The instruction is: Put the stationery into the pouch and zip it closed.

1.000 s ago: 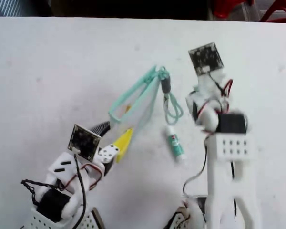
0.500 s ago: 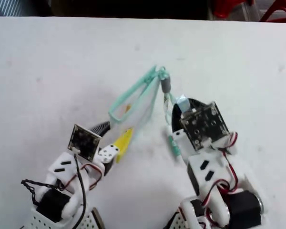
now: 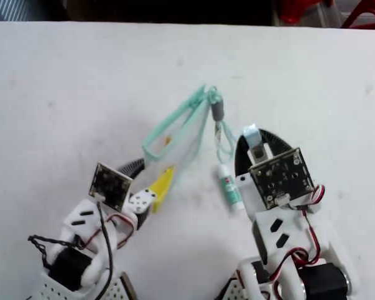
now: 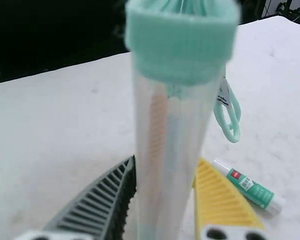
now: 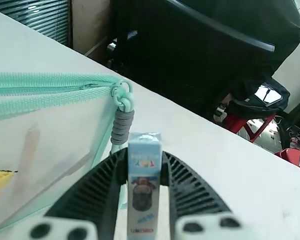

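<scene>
Left gripper (image 3: 147, 172) is clamped on the near end of the clear, mint-trimmed pouch (image 3: 178, 134), mid-worktop (image 3: 81, 81), its mouth gaping. Right gripper (image 5: 145, 156) pinches a small blue-and-white block (image 5: 145, 142) near the pouch's grey zip pull (image 5: 122, 125). A glue stick (image 3: 230, 185) lies between the arms, toward their edge.

The pouch (image 3: 175, 140) has a frosted, translucent plastic body edged in mint woven cloth tape, with a ribbed grey zip pull (image 5: 122, 125) and a smooth mint cord (image 4: 231, 117). The glue stick (image 3: 230, 186) is glossy plastic. The left end effector (image 4: 167, 167) has ridged matt plastic fingers, grey and yellow. The right end effector (image 5: 143, 157) is ridged black plastic, around a printed, slightly shiny block (image 5: 144, 190). The table (image 3: 81, 81) is matt white and faintly grainy.
</scene>
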